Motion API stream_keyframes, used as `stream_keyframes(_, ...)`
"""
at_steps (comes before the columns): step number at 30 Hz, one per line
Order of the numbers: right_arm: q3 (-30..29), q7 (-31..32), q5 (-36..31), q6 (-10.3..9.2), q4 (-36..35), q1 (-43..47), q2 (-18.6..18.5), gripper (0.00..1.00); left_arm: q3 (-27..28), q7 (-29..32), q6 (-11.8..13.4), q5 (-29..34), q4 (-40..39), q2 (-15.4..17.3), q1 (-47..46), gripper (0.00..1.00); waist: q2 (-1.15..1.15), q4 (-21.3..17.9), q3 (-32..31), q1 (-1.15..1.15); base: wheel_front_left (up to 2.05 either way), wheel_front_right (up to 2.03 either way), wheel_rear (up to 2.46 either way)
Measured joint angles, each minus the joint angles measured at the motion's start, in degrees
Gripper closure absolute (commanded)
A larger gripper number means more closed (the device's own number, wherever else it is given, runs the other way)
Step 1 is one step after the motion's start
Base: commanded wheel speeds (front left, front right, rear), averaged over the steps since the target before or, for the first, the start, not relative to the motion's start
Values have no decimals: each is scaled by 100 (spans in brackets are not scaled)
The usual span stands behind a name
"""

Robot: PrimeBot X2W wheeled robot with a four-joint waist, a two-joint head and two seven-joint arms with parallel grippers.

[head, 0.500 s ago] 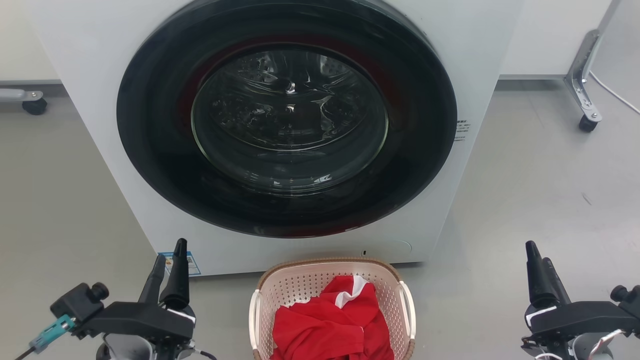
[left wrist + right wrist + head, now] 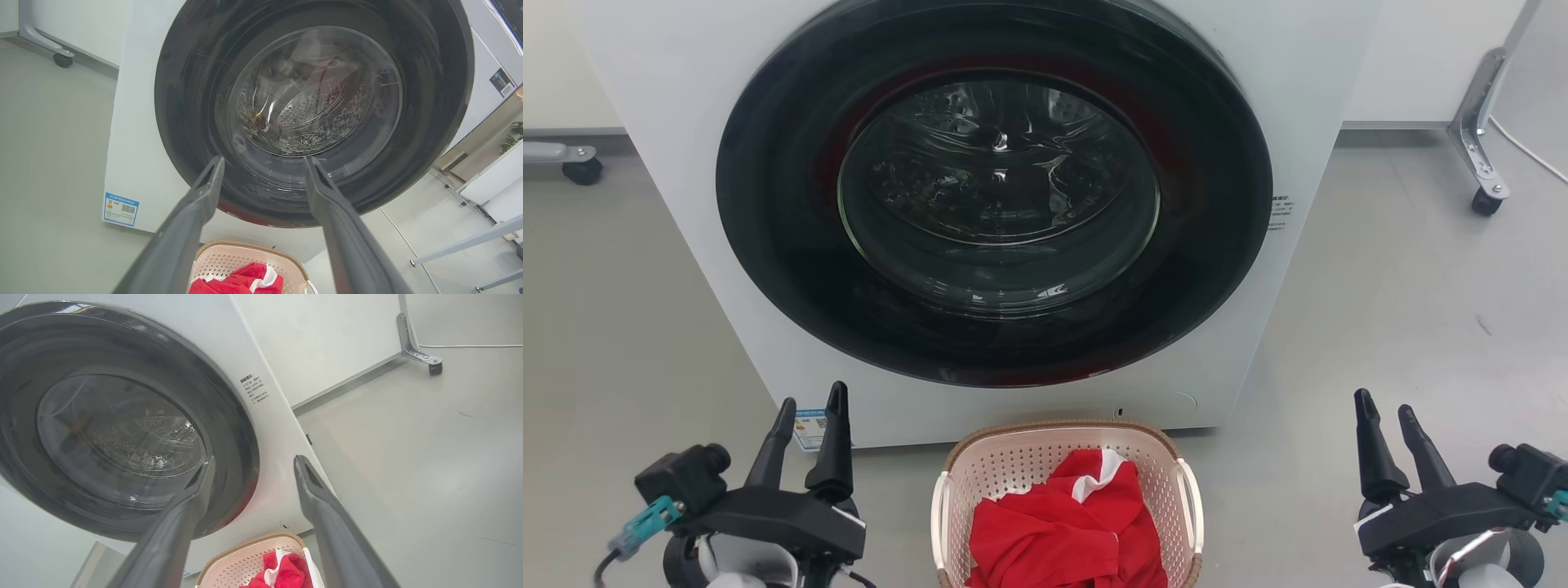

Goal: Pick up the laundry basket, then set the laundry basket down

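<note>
The laundry basket (image 2: pixel 1005 465) is pale pink-cream with a brown woven-look rim and white loop handles. It stands on the grey floor just in front of the washer, at the head view's bottom centre, holding a red and white cloth (image 2: pixel 1066 527). My left gripper (image 2: pixel 811 402) hovers open to the basket's left, well clear of it. To the right of the basket my right gripper (image 2: pixel 1387 405) is open too, and empty. The basket's far rim appears low in the left wrist view (image 2: pixel 229 255) and in the right wrist view (image 2: pixel 241 559).
The white washer (image 2: pixel 645 98) with its shut round dark door (image 2: pixel 992 192) fills the space behind the basket. A blue sticker (image 2: pixel 810 429) marks its lower left corner. Wheeled metal legs (image 2: pixel 1478 139) stand at the far right and a caster (image 2: pixel 580 167) at the far left.
Both grippers have turned, so each now shows two spread fingers. The left one moved slightly right, the right one slightly left. The basket has not moved.
</note>
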Motion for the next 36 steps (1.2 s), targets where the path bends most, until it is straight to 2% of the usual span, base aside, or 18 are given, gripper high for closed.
stream_keyframes(11, 330, -257, -965, -149, 0, -85, -126, 0, -281, -250, 192, 853, 47, 42, -51, 0, 0, 6, 6, 0, 0, 0, 0)
stream_keyframes(21, 527, -463, -1646, -254, 45, -109, -186, 0, -482, -476, 322, 1369, 229, 65, -90, 0, 0, 16, 2, 0, 0, 0, 0)
stream_keyframes(31, 691, -646, -2197, -347, 143, -125, -240, 0, -658, -641, 442, 1924, 387, 74, -175, 0, 0, 20, 2, 0, 0, 0, 0)
stream_keyframes(36, 711, -667, -2329, -347, 158, -138, -250, 0, -678, -673, 448, 1975, 457, 77, -181, 0, 1, 22, 2, 0, 0, 0, 0)
